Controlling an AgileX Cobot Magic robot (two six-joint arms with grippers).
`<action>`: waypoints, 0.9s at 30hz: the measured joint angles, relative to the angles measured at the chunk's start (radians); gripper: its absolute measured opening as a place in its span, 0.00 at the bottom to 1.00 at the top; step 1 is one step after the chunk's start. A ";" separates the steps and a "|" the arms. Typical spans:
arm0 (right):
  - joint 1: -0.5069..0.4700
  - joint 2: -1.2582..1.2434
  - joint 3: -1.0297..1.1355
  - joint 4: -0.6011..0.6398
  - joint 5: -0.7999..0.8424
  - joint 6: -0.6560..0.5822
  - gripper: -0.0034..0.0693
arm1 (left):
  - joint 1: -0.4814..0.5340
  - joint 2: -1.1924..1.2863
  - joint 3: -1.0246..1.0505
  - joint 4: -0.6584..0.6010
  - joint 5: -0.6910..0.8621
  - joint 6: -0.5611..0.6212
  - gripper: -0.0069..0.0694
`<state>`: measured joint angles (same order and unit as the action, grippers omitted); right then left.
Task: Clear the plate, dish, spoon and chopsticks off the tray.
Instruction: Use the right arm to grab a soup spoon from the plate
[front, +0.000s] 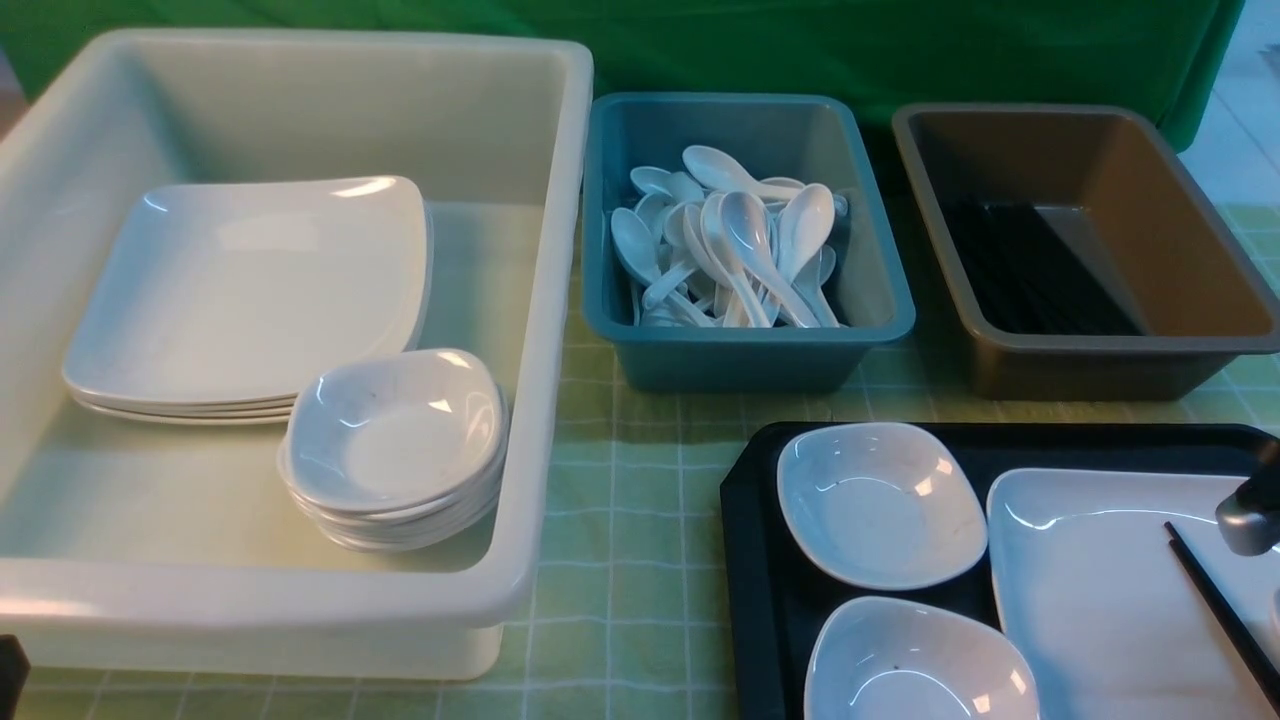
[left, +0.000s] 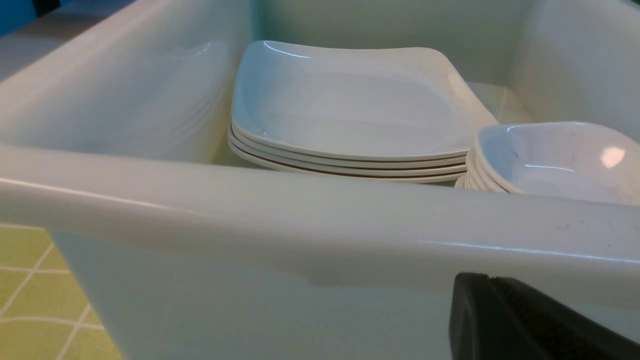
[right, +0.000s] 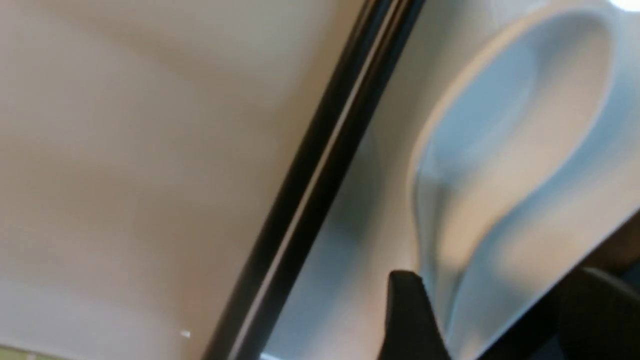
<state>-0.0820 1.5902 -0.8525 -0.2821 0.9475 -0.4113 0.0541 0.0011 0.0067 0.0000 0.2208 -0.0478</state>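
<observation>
At the front right lies the black tray with two small white dishes, one behind the other. Beside them on the tray is the large plate, and the black chopsticks rest across it. In the right wrist view the chopsticks run slantwise over the plate, next to the white spoon. My right gripper is open, one finger on each side of the spoon's handle end. My left gripper is shut and empty, raised in front of the white tub's wall.
The big white tub at left holds a stack of plates and stacked small dishes. A blue bin of spoons stands behind the tray. The brown tub at back right holds black sticks.
</observation>
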 joint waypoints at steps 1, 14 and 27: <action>0.000 0.018 0.000 0.000 -0.005 -0.002 0.56 | 0.000 0.000 0.000 0.000 0.000 0.000 0.09; 0.000 0.110 -0.003 -0.002 0.003 -0.016 0.39 | 0.000 -0.001 0.000 0.000 0.000 -0.001 0.09; 0.000 0.021 -0.178 0.034 0.108 -0.015 0.28 | 0.000 -0.001 0.000 0.000 0.000 -0.001 0.09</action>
<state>-0.0820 1.6115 -1.0310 -0.2476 1.0557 -0.4261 0.0541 -0.0004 0.0067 0.0000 0.2208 -0.0487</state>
